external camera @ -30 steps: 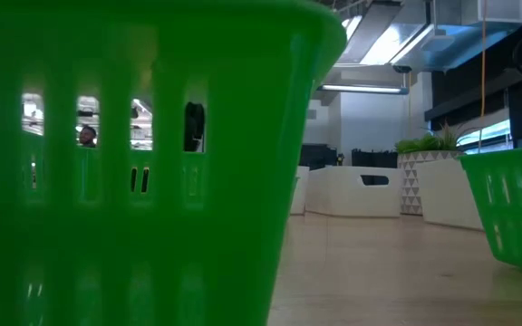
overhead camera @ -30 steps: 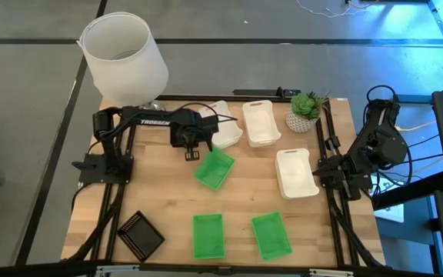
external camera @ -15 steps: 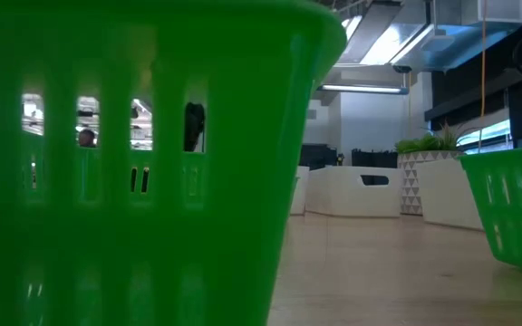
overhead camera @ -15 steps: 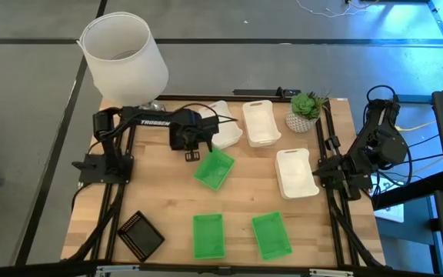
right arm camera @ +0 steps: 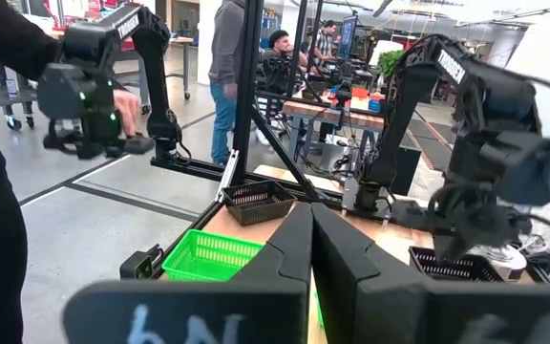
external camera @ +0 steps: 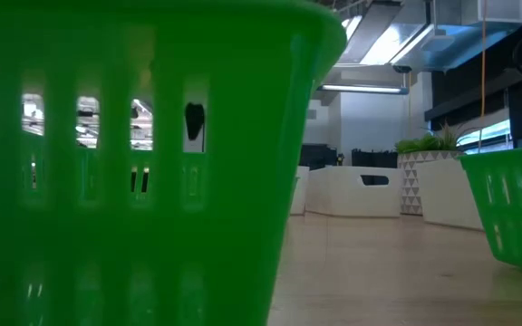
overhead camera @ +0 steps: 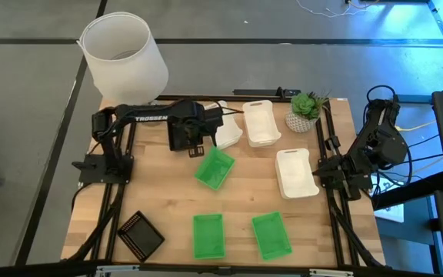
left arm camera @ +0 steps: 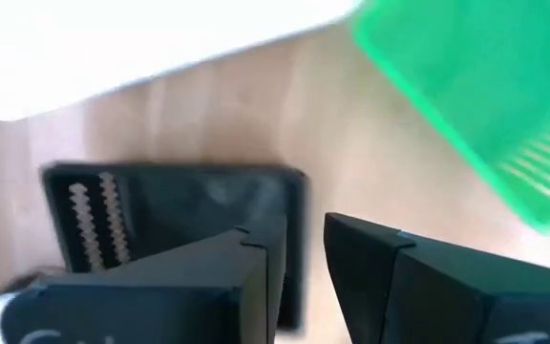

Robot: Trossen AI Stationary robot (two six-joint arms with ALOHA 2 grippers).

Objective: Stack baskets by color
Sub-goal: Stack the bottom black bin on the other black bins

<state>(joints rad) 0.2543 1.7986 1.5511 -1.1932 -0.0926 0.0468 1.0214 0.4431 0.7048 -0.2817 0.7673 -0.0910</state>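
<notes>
Left pincer [overhead camera: 197,148] has drawn back from the tilted green basket [overhead camera: 214,168] mid-bench, fingers slightly spread, empty, arm stretched across. Right pincer [overhead camera: 337,174] waits pressed together at bench [overhead camera: 168,200] edge.

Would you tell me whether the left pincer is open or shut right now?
Open: the left pincer shows a clear gap between its fingers, holding nothing, above a black basket.

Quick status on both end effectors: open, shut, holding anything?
Left end effector: open a little, holding nothing, above the table by the green basket.
Right end effector: shut, empty, parked at the table's right edge.
</notes>
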